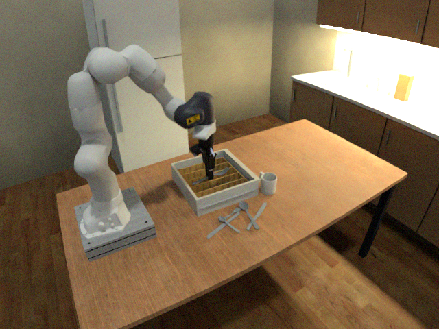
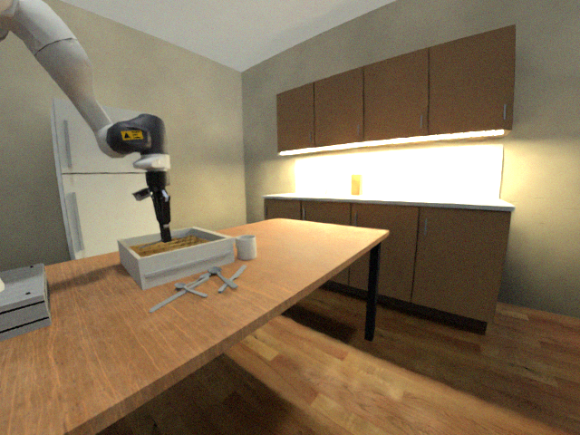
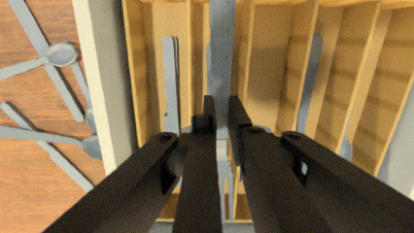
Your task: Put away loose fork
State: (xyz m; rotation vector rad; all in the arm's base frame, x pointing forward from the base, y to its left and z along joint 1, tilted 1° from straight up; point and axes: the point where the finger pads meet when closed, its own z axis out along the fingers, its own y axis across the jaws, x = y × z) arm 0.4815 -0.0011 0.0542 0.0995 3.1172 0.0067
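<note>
Jaws (image 1: 210, 177) (image 2: 166, 239) closed on the fork (image 1: 200, 180) (image 3: 222, 53), held low in the tray (image 1: 226, 200) (image 2: 187, 265) above a slot; if its line is slightly off, a divider (image 3: 249, 53) may catch it at release, tipping it on edge.

Grey fork (image 1: 221, 172) (image 3: 222, 63), white mug (image 1: 268, 184) (image 2: 246, 247), wood-grained orange-brown table (image 1: 170, 265) (image 2: 117, 346).
</note>
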